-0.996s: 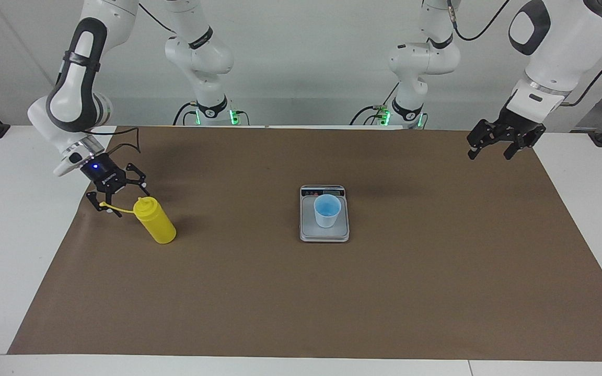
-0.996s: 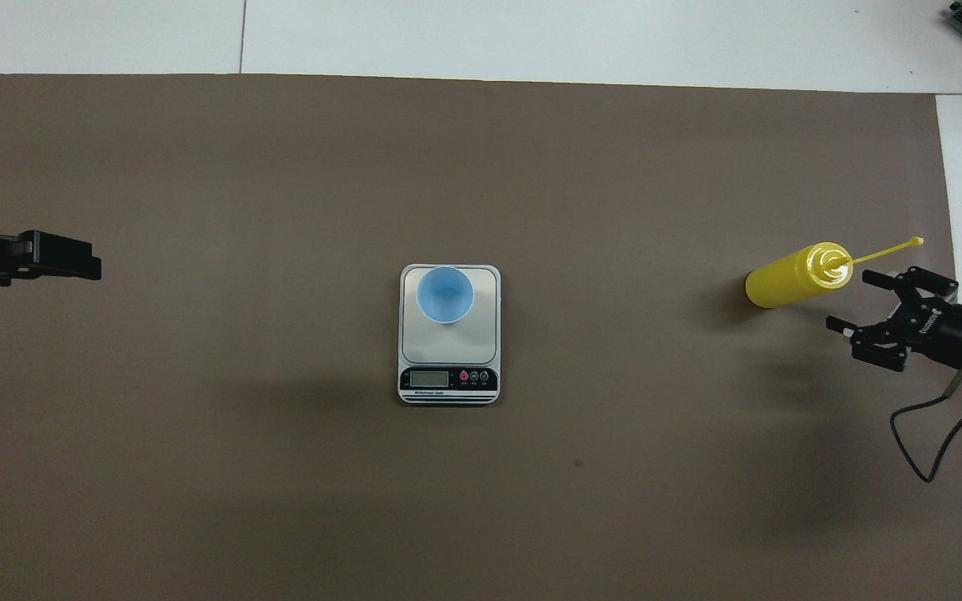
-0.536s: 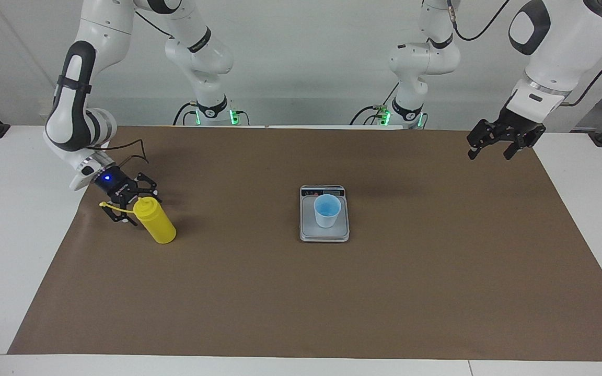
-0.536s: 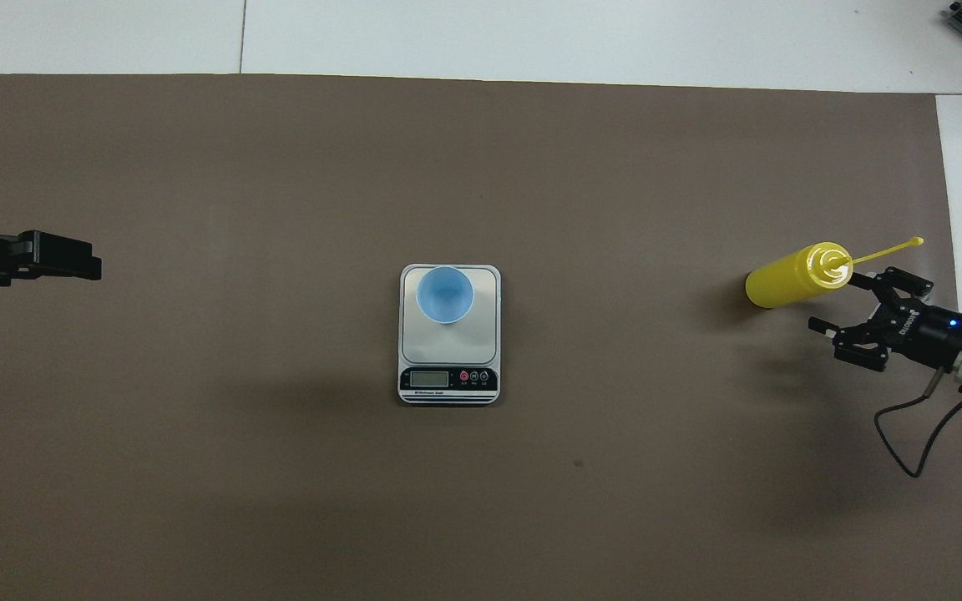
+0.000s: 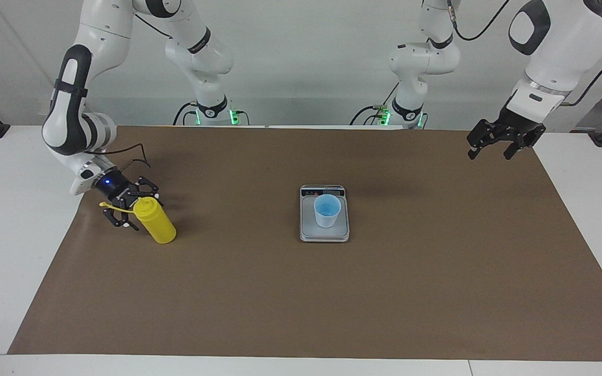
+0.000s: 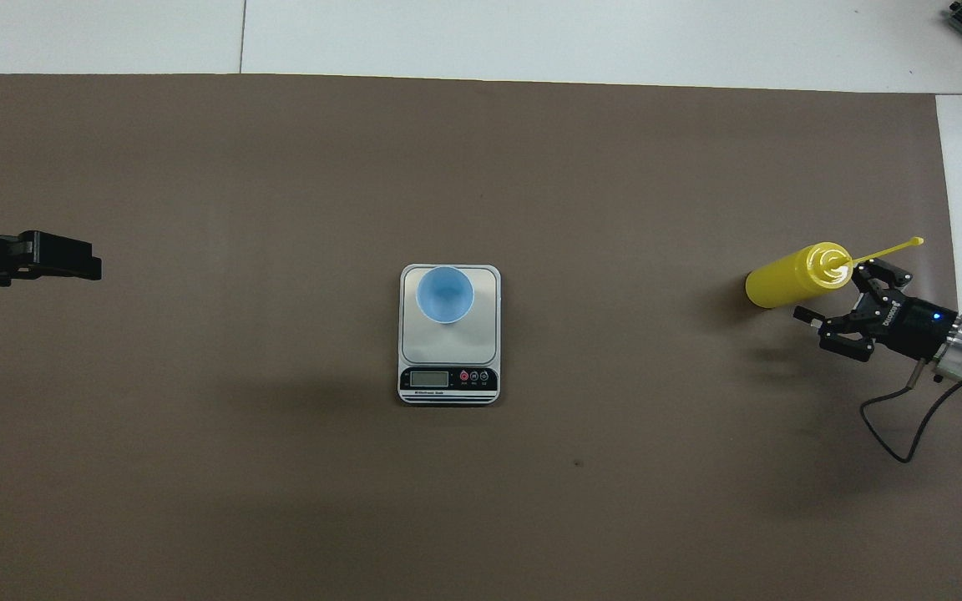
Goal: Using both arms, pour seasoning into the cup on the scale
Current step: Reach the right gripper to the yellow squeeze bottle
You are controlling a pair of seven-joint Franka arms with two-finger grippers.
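Observation:
The yellow seasoning bottle point(image 5: 155, 223) stands upright on the brown mat toward the right arm's end of the table; it also shows in the overhead view point(image 6: 790, 280). Its thin strap point(image 6: 890, 249) sticks out from the cap. My right gripper point(image 5: 139, 211) is open at the bottle's cap, one finger on either side of it, not closed on it; it also shows in the overhead view point(image 6: 833, 292). The light blue cup point(image 5: 327, 210) stands on the grey scale point(image 5: 324, 236) at mid-table. My left gripper point(image 5: 489, 152) is open, empty, and waits raised over the mat's corner.
The scale's display strip point(image 6: 448, 380) faces the robots. A brown mat point(image 5: 301, 303) covers most of the white table point(image 5: 8, 235). A black cable point(image 6: 907, 434) loops from the right wrist.
My right gripper has come down and moved in toward the bottle's cap, fingers still spread. The bottle, cup, scale and left arm have not moved.

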